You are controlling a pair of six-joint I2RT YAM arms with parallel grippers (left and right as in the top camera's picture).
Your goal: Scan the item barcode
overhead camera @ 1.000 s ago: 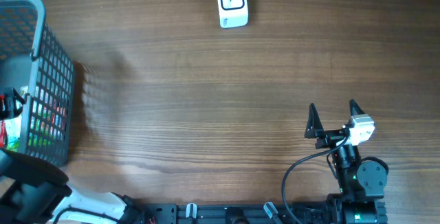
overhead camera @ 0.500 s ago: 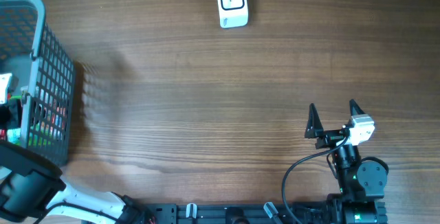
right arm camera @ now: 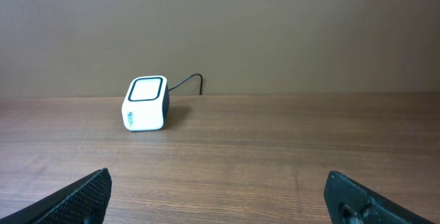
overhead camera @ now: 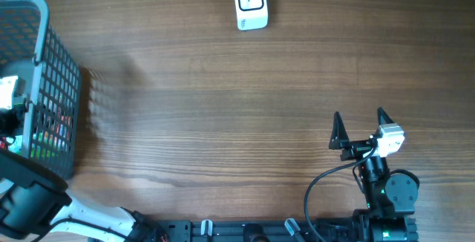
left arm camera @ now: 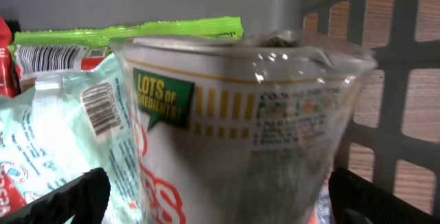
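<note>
Left tool (left arm camera: 220,198) farther into basket (left arm camera: 402,114) now, packets (left arm camera: 62,141) beside noodle cup (left arm camera: 240,128).

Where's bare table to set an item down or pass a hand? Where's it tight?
Free: the wide table stretch between the basket, the scanner and the right gripper. Crowded: inside the basket, cup and packets packed together.

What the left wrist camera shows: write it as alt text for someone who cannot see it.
A cup of instant noodles in clear wrap fills the frame, between the fingers of the open left gripper, inside a grey basket. Behind it on the left lie a pale packet with a barcode and a green packet.
</note>
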